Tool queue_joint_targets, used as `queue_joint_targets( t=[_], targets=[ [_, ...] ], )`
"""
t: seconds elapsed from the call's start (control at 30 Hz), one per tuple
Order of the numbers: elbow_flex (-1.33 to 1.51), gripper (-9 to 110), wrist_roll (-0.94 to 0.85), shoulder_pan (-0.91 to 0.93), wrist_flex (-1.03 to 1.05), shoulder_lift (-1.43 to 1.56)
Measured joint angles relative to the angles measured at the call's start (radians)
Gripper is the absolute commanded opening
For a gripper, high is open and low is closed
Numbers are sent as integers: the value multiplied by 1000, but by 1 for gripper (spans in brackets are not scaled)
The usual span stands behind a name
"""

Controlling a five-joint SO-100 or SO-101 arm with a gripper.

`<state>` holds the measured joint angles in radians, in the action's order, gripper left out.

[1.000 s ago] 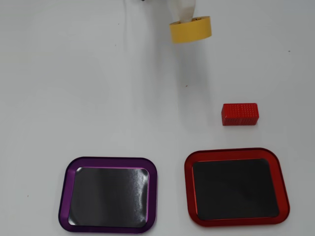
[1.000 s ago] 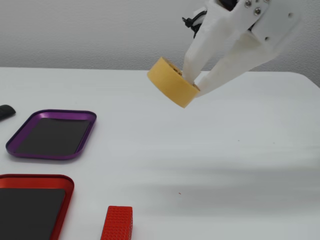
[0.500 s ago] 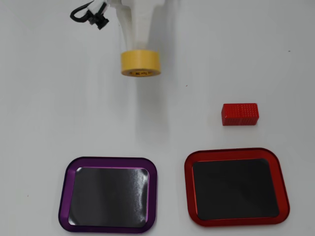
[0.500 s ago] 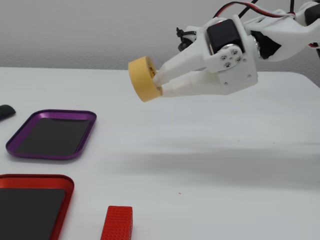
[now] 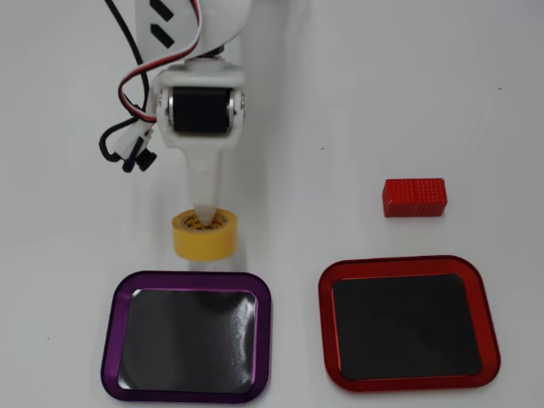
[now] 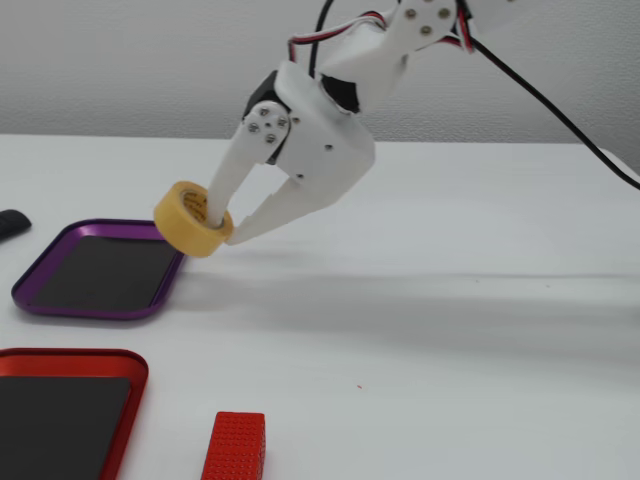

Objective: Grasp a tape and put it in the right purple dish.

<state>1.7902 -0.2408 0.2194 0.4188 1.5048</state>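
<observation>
The yellow tape roll is pinched through its wall by my white gripper, with one finger inside the hollow core and the other outside. In the fixed view the tape hangs tilted in the gripper, slightly above the table, just beside the far right corner of the purple dish. In the overhead view the purple dish lies directly below the tape in the picture, at lower left, and holds nothing.
A red-rimmed dish lies to the right of the purple one in the overhead view, and also shows in the fixed view. A red textured block stands above it. Arm cables hang at upper left. A small black object sits at the fixed view's left edge.
</observation>
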Motion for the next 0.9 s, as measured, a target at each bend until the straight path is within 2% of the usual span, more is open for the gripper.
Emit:
queue_joint_targets(
  t=[0.23,0.6,0.8,0.9],
  targets=[
    [-314,0,32,3,209,-147],
    [-607,0,32,3,422,-356],
    [-698,12,32,5,522,-393],
    [-727,14,32,5,560,-393]
  ],
)
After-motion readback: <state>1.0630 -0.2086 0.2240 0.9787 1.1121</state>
